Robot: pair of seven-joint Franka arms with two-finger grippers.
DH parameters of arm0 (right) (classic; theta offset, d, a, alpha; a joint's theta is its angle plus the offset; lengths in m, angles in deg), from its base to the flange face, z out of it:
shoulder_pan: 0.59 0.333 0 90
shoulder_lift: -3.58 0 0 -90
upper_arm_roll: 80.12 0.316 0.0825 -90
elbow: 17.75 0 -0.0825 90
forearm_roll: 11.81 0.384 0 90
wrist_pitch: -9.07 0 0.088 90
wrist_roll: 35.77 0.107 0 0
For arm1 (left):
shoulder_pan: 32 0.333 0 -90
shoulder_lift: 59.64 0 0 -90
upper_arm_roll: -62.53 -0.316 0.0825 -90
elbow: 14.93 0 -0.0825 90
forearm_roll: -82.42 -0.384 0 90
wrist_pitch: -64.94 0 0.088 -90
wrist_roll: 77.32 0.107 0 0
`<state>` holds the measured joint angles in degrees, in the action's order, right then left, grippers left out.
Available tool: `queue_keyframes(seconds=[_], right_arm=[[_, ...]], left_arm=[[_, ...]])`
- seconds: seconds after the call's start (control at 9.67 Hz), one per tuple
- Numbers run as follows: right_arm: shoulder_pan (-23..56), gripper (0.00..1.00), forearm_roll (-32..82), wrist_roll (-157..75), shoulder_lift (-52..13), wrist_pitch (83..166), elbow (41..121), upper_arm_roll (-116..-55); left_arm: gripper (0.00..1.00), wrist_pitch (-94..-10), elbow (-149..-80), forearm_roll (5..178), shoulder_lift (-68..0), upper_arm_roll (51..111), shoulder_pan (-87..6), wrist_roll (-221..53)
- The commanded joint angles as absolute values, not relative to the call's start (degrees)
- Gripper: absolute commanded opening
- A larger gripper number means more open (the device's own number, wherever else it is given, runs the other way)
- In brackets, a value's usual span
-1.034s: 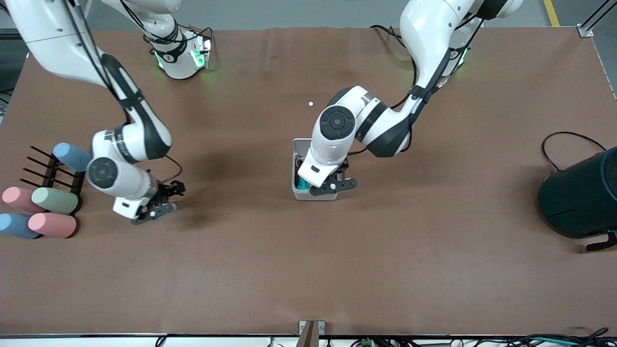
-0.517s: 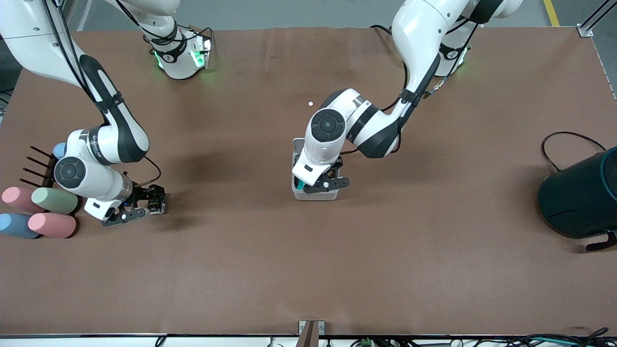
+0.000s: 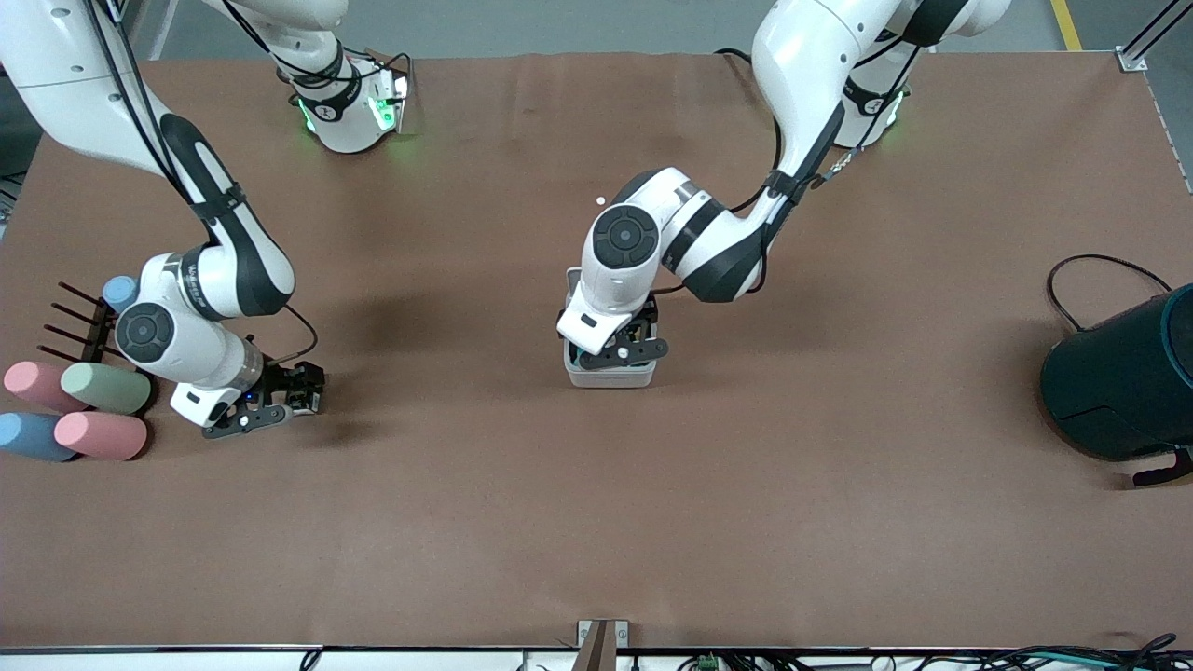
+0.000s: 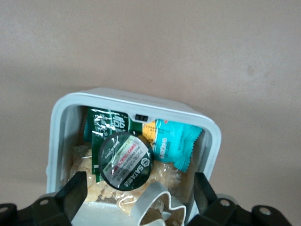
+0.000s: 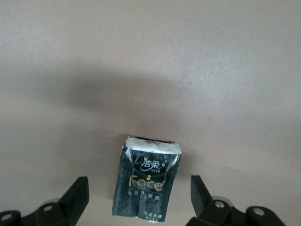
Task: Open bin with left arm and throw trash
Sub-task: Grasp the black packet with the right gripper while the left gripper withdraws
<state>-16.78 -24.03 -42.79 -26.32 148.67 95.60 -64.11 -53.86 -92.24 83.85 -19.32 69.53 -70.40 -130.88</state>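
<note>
The bin [image 3: 610,376] stands mid-table, a small white-grey box with its top open. In the left wrist view the bin [image 4: 63,122] holds trash: a round black disc with a green label [image 4: 124,161], a teal wrapper [image 4: 171,143], a green wrapper [image 4: 101,123], beige scraps and a curled white strip [image 4: 155,205]. My left gripper [image 3: 620,349] hangs just over the bin, open and empty, and in the left wrist view it [image 4: 139,190] has one finger at each side wall. My right gripper [image 3: 289,398] is low at the right arm's end, open around a dark packet [image 5: 146,183] lying on the table.
Pastel cylinders [image 3: 102,387] and a black rack [image 3: 79,321] lie beside the right gripper at the right arm's end. A big dark teal container [image 3: 1123,382] with a black cable stands at the left arm's end. A tiny white speck [image 3: 601,199] lies farther from the front camera than the bin.
My left gripper has shifted over the bin toward the right arm's end. My right arm has swung toward the cylinders, and the dark packet now shows between its fingers.
</note>
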Motion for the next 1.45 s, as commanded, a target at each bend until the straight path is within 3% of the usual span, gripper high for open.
queue_keyframes(seconds=[0.0, 0.62, 0.83, 1.03, 1.34], right_arm=[[-17.73, 0.93, -24.55, -42.27, -27.08, 151.79, 96.77, -63.42], [-18.61, 0.79, -27.37, -42.80, -29.29, 154.71, 96.86, -63.95], [-17.56, 0.66, -27.36, -41.93, -29.20, 154.36, 96.77, -63.95], [-17.64, 0.53, -27.36, -41.57, -29.20, 154.27, 96.77, -63.95], [-17.73, 0.53, -27.28, -40.44, -29.20, 152.00, 95.46, -63.69]], left_arm=[[1.00, -46.98, -91.92, 83.65, -23.76, 68.85, -67.71, -128.23], [1.00, -27.55, -92.36, 79.87, -38.09, 69.12, -52.49, -107.23], [1.00, -22.62, -92.36, 79.87, -42.48, 69.12, -47.40, -101.95], [1.00, -22.07, -92.28, 79.87, -45.30, 68.94, -42.66, -101.58], [1.00, -22.07, -91.92, 79.96, -47.93, 68.95, -36.13, -96.42]])
